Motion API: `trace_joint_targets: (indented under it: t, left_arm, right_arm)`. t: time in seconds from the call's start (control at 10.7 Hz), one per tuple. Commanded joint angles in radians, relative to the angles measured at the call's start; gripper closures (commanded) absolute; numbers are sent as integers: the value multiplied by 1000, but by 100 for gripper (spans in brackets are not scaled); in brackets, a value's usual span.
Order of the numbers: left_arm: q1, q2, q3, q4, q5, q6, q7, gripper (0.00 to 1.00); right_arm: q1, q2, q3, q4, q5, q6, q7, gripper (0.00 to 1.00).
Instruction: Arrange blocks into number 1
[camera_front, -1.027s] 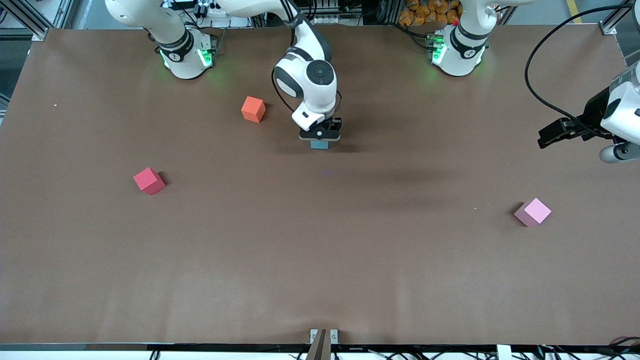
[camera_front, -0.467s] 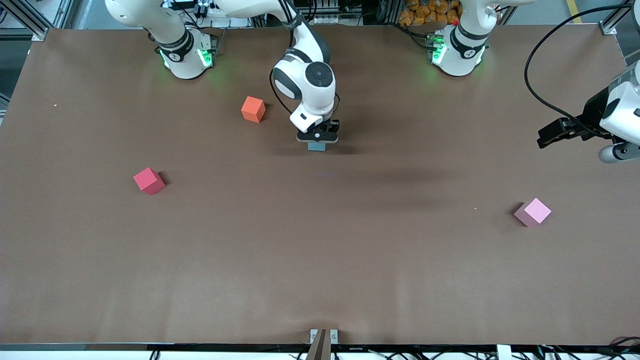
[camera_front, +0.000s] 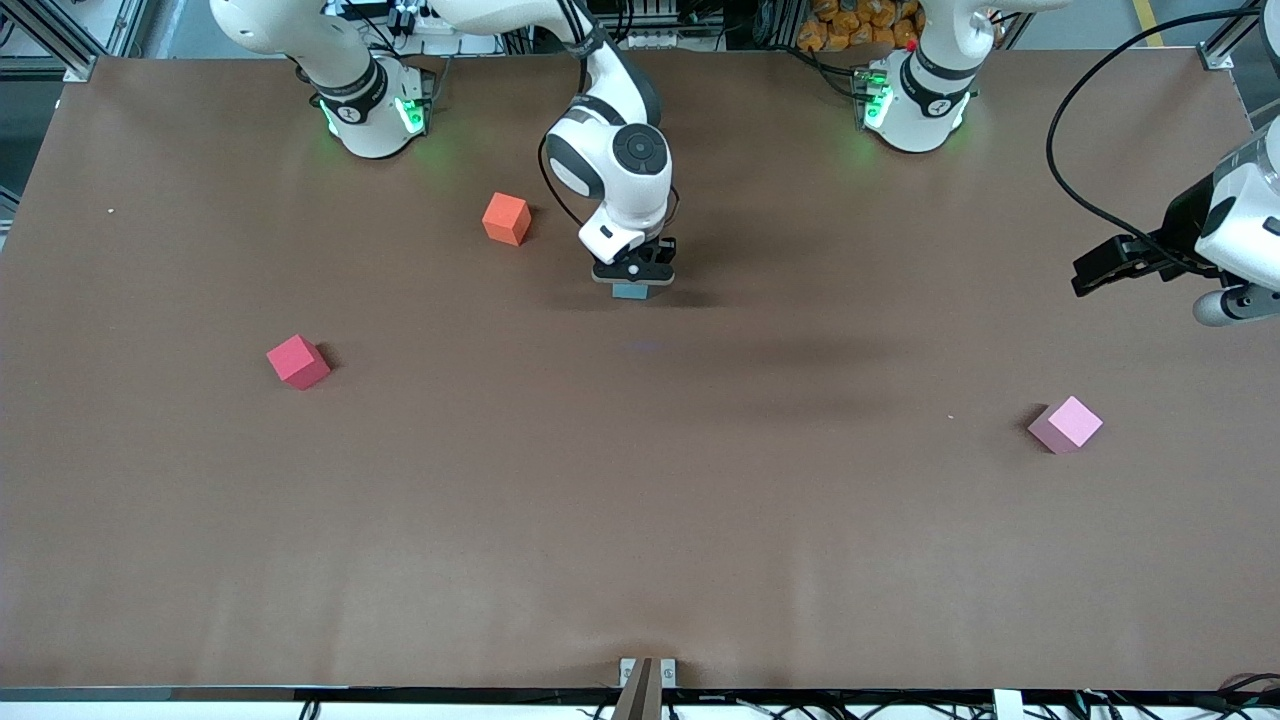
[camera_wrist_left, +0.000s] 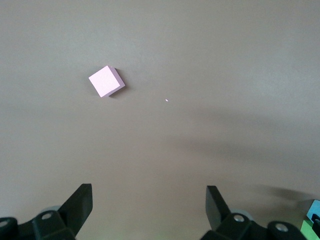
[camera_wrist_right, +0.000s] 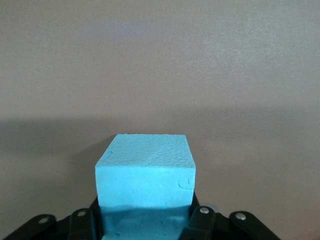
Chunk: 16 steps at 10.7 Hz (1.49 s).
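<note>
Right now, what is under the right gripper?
The right gripper is shut on the light blue block. Beneath the block only bare brown table shows. Whether the block rests on the table or hangs just above it cannot be told; its underside is hidden.

Even overhead light, no glare on my table (camera_front: 640, 520). Soft, smeared shadows lie mid-table. Green base LEDs tint the surface. My right wrist view is sharp on the light blue block (camera_wrist_right: 145, 175), possibly softer farther off.
</note>
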Motion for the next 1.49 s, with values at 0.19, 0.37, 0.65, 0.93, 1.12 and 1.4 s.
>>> trace_joint_targets:
  t: [0.19, 0.37, 0.65, 0.93, 1.12, 1.4]
  left_arm:
    - [-13, 5, 7, 17, -24, -20, -14, 0]
    - [-11, 5, 7, 15, -24, -20, -14, 0]
    - [-13, 2, 4, 27, -21, -20, -13, 0]
    - [-13, 3, 4, 93, -21, -98, -11, 0]
    - [-8, 3, 4, 110, -23, -122, -10, 0]
    - [-13, -1, 1, 139, -26, -152, 6, 0]
  right_arm:
    - [-5, -112, -7, -19, -46, -116, 26, 0]
    - [-14, -176, -58, -2, -46, -209, 23, 0]
    - [-126, -215, -98, -3, -46, -257, -106, 0]
    - [-356, -218, -98, -2, -42, -257, -331, 0]
    - [-506, -227, -96, 7, -35, -257, -480, 0]
    - [-690, -227, -96, 32, -32, -259, -679, 0]
